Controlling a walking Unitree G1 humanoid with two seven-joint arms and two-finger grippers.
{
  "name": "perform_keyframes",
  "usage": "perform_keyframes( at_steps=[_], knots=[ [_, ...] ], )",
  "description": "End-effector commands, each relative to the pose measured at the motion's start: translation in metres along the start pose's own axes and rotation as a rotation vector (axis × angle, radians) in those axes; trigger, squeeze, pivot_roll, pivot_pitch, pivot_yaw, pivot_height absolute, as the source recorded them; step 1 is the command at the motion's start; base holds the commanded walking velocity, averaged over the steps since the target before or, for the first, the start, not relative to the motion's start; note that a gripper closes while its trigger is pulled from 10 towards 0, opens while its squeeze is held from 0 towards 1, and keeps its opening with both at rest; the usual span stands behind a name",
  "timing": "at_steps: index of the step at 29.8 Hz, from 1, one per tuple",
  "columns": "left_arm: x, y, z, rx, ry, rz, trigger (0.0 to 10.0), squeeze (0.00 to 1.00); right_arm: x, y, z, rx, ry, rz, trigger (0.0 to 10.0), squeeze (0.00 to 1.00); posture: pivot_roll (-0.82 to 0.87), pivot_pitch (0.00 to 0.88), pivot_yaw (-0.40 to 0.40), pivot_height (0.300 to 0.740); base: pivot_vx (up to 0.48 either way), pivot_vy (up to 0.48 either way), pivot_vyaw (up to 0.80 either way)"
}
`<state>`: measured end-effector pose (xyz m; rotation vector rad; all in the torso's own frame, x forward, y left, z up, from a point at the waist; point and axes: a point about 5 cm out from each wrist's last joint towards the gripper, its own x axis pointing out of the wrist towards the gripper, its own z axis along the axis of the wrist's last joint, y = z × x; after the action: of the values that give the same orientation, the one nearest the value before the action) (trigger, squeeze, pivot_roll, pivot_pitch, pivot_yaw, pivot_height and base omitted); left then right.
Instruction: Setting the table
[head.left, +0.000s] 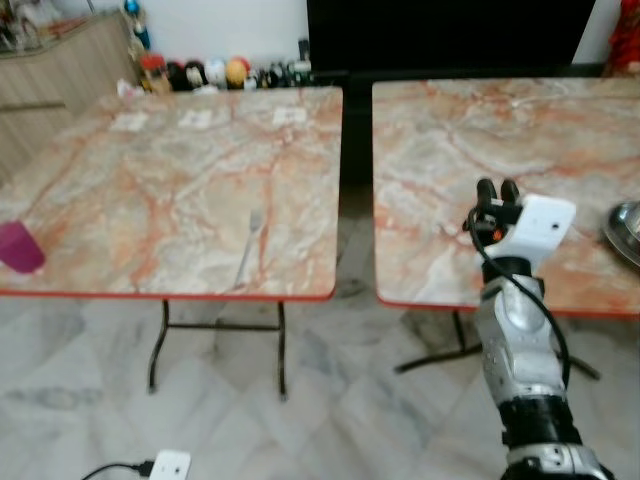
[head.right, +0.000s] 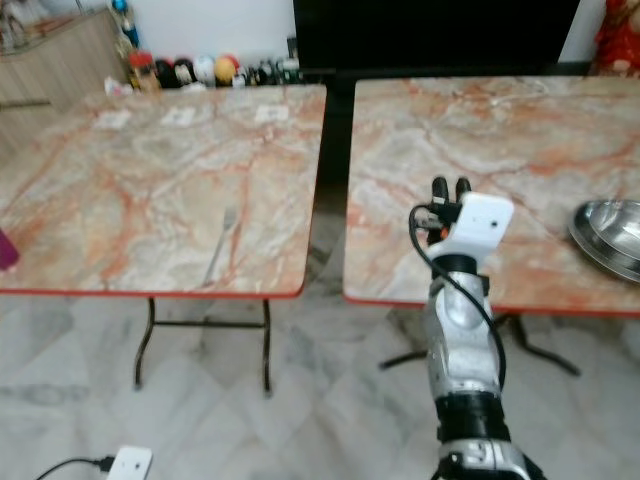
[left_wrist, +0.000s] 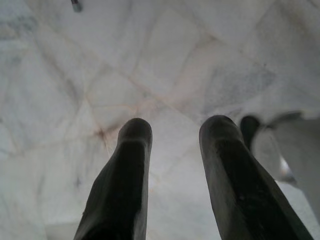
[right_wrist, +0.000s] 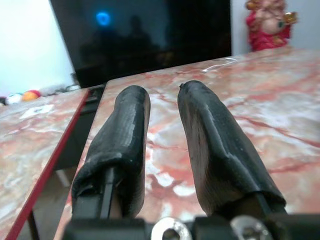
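Two marble-patterned tables with red edging stand side by side before me on a pale tiled floor (head.left: 330, 400), a narrow gap between them; behind them runs a big dark screen (head.left: 440, 35) against a white wall, with a row of small bottles and jars (head.left: 215, 73) at its foot beyond the left table (head.left: 120, 200). On that left table a fork (head.left: 249, 246) lies flat near the front edge, tines pointing away from me, and a pink cup (head.left: 20, 247) sits at the front corner farthest from the gap. Three small white paper slips (head.left: 200, 119) lie along the left table's far edge. On the right table (head.left: 450, 130) a steel plate (head.right: 610, 235) rests near the front edge, well apart from the fork and on the far side of my arm from it. My right gripper (head.left: 497, 188) is raised over the front part of the right table, between the gap and the plate; its two black fingers (right_wrist: 125, 145) are released — parted by a small gap with nothing held between them — and they point across the marble top toward the screen. A red figurine (right_wrist: 265, 22) stands at the far end of that table. My left gripper (left_wrist: 175, 145) hangs down toward the floor tiles, its fingers (left_wrist: 125, 185) also spread and holding nothing. Above the floor, in front of the left table, hangs that gripper's white housing with a black cable.
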<state>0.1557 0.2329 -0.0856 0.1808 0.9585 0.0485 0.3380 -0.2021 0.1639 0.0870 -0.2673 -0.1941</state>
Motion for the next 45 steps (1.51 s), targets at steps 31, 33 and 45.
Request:
perform_keyframes(
  at_steps=[31, 33, 45],
  knots=[
    [0.004, 0.009, 0.023, -0.023, -0.079, 0.028, 10.0, 0.00, 0.012, 0.018, 0.010, 0.017, -0.012, 0.054, 10.0, 0.00, -0.07, 0.094, 0.044, 0.740, 0.000, 0.351, 0.00],
    [0.003, 0.009, 0.025, -0.027, -0.092, 0.019, 10.0, 0.00, 0.011, 0.019, 0.009, 0.018, -0.006, 0.055, 10.0, 0.00, -0.07, 0.095, 0.044, 0.740, 0.000, 0.000, 0.00],
    [0.004, 0.007, 0.026, -0.017, -0.085, 0.015, 10.0, 0.00, 0.011, 0.020, 0.007, 0.018, 0.003, 0.062, 10.0, 0.00, -0.07, 0.094, 0.046, 0.740, 0.092, 0.000, 0.00]
  ],
)
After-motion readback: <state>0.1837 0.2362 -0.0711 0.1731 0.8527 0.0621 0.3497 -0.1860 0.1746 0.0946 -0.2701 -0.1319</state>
